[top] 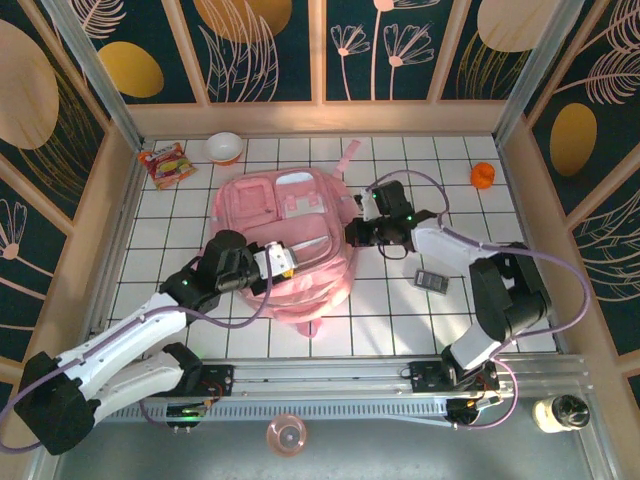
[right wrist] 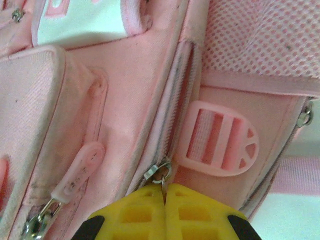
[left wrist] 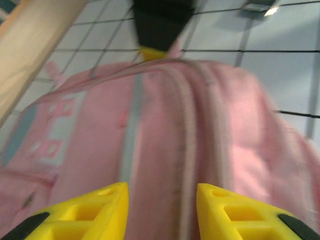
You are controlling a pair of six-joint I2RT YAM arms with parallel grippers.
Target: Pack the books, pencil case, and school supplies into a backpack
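up close, the right tool (right wrist: 164, 191) pinches a zip ring (right wrist: 161, 171) on the backpack (right wrist: 125, 85).

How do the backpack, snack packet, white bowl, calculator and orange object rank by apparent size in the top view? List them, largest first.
1. backpack
2. snack packet
3. white bowl
4. calculator and orange object: too alike to rank.

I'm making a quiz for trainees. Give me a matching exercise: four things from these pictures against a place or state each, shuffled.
1 left gripper
2 right gripper
3 calculator
4 snack packet

a far left corner of the table
b shut on the zip pull
c open over the backpack
d on tiles right of the backpack

Pairs: 1-c, 2-b, 3-d, 4-a
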